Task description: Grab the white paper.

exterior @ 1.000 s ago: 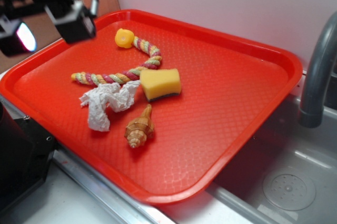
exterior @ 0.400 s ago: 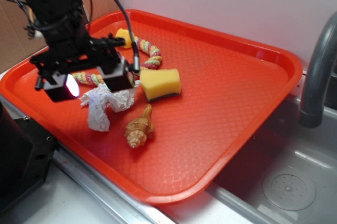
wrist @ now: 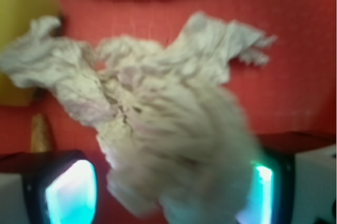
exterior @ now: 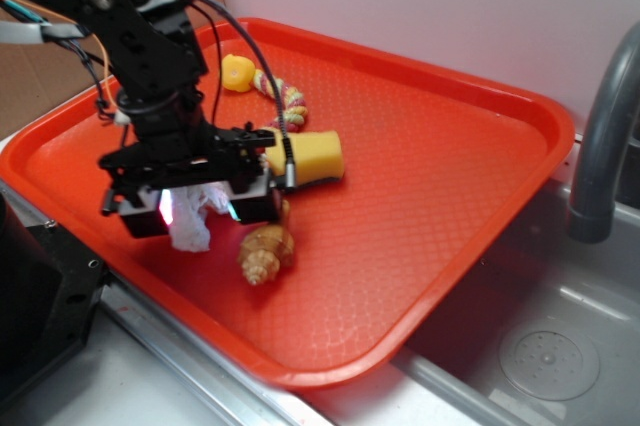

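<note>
Lying between spread jaws, white paper (wrist: 174, 129)

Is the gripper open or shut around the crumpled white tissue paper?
Open: in the wrist view the gripper fingers sit either side of the crumpled white tissue paper.

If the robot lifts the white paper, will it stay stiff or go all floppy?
Probably floppy: the paper is thin and crumpled, with loose ragged corners that would likely droop. It looks very light, so it might flutter or snag. The fingers sit on either side of it.
</note>
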`<state>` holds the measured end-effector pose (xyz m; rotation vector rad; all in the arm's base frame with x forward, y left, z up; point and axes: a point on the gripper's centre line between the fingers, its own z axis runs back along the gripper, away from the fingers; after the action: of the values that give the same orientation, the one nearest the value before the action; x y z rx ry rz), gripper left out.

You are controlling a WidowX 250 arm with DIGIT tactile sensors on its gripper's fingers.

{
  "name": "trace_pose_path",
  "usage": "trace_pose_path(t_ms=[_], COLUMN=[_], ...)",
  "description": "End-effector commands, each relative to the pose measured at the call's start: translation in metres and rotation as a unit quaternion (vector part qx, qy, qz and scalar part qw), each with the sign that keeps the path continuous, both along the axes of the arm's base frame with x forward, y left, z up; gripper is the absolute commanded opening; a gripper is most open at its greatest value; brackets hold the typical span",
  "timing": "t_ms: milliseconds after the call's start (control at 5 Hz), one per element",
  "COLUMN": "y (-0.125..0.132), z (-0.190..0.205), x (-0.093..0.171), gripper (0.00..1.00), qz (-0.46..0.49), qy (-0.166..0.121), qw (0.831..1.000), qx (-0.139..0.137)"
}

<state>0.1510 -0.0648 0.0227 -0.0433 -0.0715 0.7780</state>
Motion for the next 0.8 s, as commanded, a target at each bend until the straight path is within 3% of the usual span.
trace_pose_path(t_ms=[0,400,600], y=[-0.001,0.002,0.011], z=[-0.004,0.027,0.071], x=[-0.007,0.003,0.013], gripper=[0.00,0.00,0.00], qz=[0.009,-0.030,-0.098], qy=[0.005,-0.006,-0.018], qw=[1.000,0.999,0.995], qx=[0.006,0.030,0.025])
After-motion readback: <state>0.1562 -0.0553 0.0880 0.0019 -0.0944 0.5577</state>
